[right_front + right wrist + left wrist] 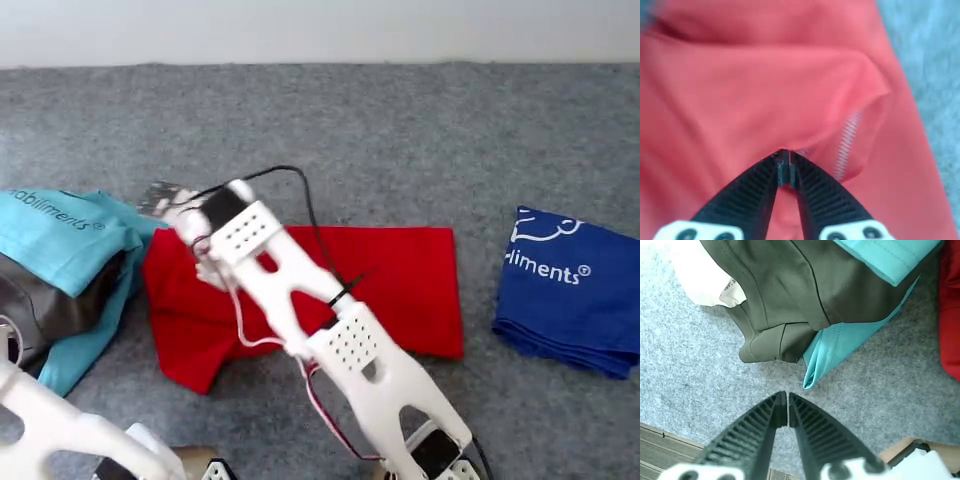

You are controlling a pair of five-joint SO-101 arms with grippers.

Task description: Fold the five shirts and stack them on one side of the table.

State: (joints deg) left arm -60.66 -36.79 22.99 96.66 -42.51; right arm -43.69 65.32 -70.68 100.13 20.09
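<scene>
The clamped fingers of the right gripper [784, 167] are empty, moving low over the left part of the red shirt. The shirt lies spread in the middle of the table [400, 130]. Nearer, the left gripper [788, 410] hangs clenched on nothing, beside the left pile of teal shirt [840, 340], olive shirt [805, 285] and white shirt [695, 275]. A folded blue shirt [570, 290] lies at the right.
</scene>
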